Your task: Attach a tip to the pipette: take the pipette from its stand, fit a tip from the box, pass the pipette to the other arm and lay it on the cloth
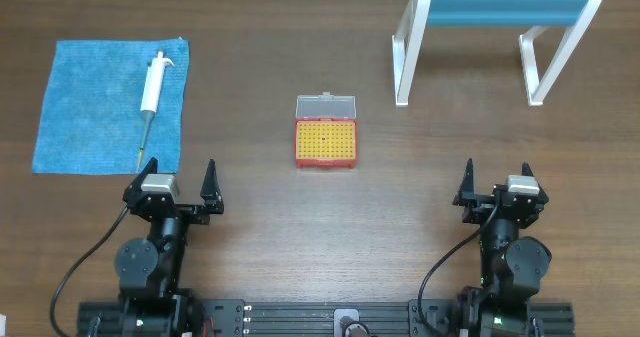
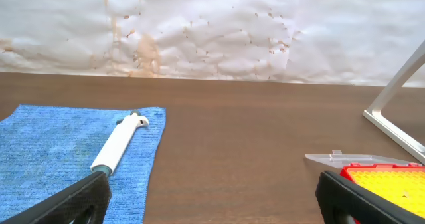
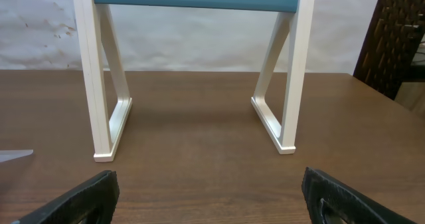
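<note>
Left of box (image 1: 326,107), on cloth (image 1: 90,107): pipette (image 1: 152,82), tip fitted, lay flat, its required final place. Left jaws, right jaws: stood spread, empty; task judged complete.

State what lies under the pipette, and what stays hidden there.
The pipette lies on the blue cloth, which lies on the brown table. The patch of cloth directly beneath the pipette is covered.

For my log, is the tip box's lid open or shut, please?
Open: the clear lid lies flat behind the tip box, its yellow rack exposed.
</note>
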`<control>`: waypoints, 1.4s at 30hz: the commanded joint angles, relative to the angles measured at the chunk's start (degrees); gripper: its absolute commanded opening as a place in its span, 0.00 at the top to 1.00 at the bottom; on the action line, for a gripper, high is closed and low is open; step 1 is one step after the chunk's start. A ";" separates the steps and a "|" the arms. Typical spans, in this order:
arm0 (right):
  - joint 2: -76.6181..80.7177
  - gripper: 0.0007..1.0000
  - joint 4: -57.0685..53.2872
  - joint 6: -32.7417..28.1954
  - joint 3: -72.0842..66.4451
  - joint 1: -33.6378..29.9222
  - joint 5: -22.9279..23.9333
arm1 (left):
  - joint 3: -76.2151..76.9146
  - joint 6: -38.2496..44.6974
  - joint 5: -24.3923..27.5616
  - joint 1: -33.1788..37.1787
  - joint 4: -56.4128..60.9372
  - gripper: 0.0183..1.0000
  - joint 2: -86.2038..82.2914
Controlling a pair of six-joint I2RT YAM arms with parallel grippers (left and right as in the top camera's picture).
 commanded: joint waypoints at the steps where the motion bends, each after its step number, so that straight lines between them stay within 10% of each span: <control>1: -0.15 0.09 -0.31 -0.79 -0.13 0.04 -0.33 | -0.04 0.74 -0.20 -0.17 -0.48 0.00 -0.48; 42: -2.14 0.09 -0.72 -2.08 -0.13 13.88 5.46 | -0.04 0.74 -0.20 -0.17 -0.50 0.00 -0.48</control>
